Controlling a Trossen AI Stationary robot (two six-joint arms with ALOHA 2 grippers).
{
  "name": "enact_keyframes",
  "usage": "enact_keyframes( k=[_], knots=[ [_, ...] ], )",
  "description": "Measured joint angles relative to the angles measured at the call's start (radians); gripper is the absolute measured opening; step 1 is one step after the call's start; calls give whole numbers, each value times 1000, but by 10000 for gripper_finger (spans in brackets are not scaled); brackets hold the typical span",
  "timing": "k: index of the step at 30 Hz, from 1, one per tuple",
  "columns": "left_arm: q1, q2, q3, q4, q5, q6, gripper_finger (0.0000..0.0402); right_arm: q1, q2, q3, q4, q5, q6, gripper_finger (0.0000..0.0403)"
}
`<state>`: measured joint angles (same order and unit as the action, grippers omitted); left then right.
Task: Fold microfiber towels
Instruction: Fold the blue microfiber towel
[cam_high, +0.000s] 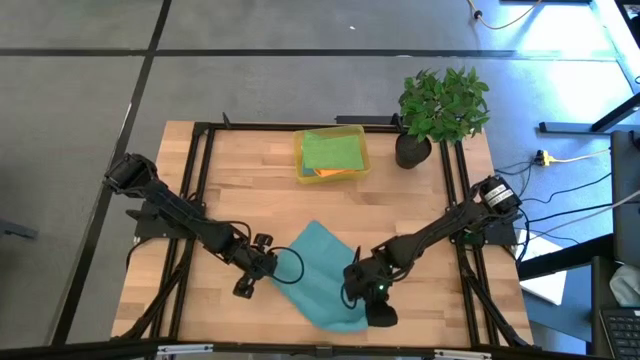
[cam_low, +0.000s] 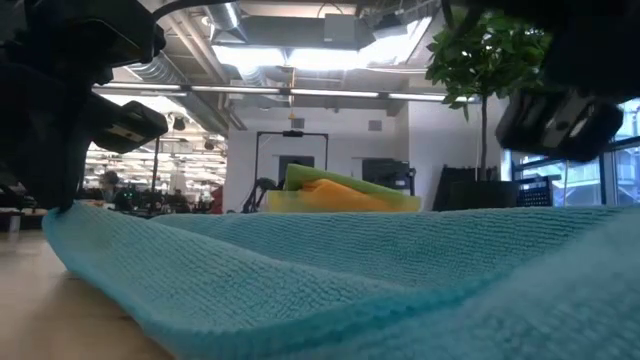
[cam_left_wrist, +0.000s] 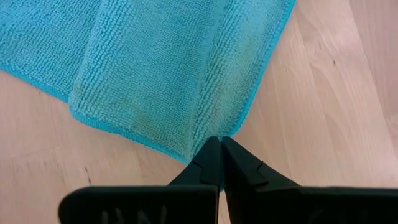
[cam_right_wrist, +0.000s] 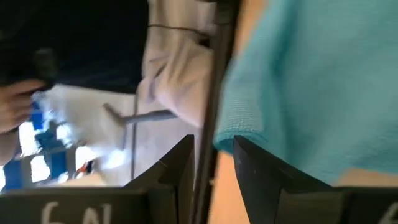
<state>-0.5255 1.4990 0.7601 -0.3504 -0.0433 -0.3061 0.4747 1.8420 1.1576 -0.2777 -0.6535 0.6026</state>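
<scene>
A teal towel (cam_high: 318, 275) lies spread as a diamond near the table's front edge, and it fills the lower part of the low view (cam_low: 330, 270). My left gripper (cam_high: 270, 270) (cam_left_wrist: 221, 142) is shut at the towel's left corner. A flap of the towel lies folded over beside that corner (cam_left_wrist: 143, 81). My right gripper (cam_high: 375, 316) (cam_right_wrist: 212, 146) stands partly open at the towel's near right edge. It points toward the table's near edge, and the towel's hem (cam_right_wrist: 239, 134) is at one fingertip. I cannot tell whether that finger touches the hem. My left gripper pinches the towel's left corner (cam_left_wrist: 200, 138) between its two shut fingertips, slanting down from the table's left. The cloth reaches only into the tips, which hide the contact itself. In the low view that corner (cam_low: 58, 212) sits slightly raised, and the rest lies on the table.
A yellow bin (cam_high: 331, 155) (cam_low: 340, 195) at the back centre holds green and orange towels. A potted plant (cam_high: 440, 105) stands at the back right. Black frame rails (cam_high: 205, 160) run along the table's sides. A person's hand (cam_right_wrist: 12, 106) shows beyond the near edge.
</scene>
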Motion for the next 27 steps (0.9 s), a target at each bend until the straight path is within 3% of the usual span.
enact_keyframes(
  k=[7, 18, 27],
  knots=[
    [0, 0, 0, 3, 0, -2, 0, 0, 0, -42, -30, 107, 125, 113],
    [0, 0, 0, 3, 0, -25, 0, 8, -31, -51, -58, 73, 174, 113],
    [0, 0, 0, 4, 0, -25, 0, 69, -119, -70, -12, 290, 154, 114]
  ],
)
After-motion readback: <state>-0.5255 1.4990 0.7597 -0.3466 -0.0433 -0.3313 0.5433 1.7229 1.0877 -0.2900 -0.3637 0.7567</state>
